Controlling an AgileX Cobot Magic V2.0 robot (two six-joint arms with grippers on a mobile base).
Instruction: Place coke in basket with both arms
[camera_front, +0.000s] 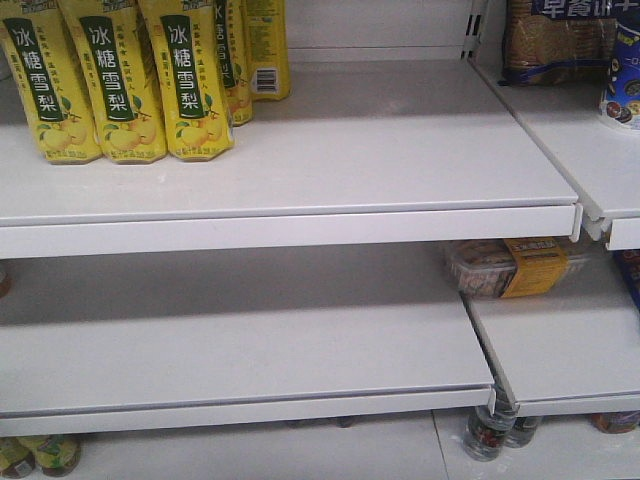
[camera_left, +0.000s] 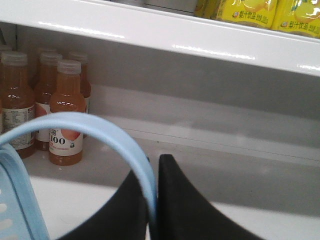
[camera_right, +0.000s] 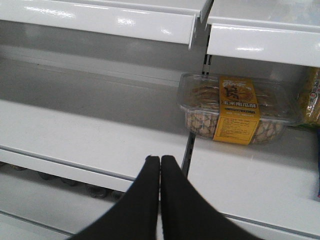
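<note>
Left wrist, basket (camera_left: 20, 200) handle (camera_left: 107, 137) pinched in left pincer (camera_left: 152, 200)

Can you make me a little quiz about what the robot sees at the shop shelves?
1. True or false: the left end effector is shut on the basket handle.
2. What colour are the tall cartons on the top shelf? A red, B yellow, C blue.
3. Fill in: the right end effector is ____ and holds nothing.

Key: 1 true. 2 B. 3 shut.
</note>
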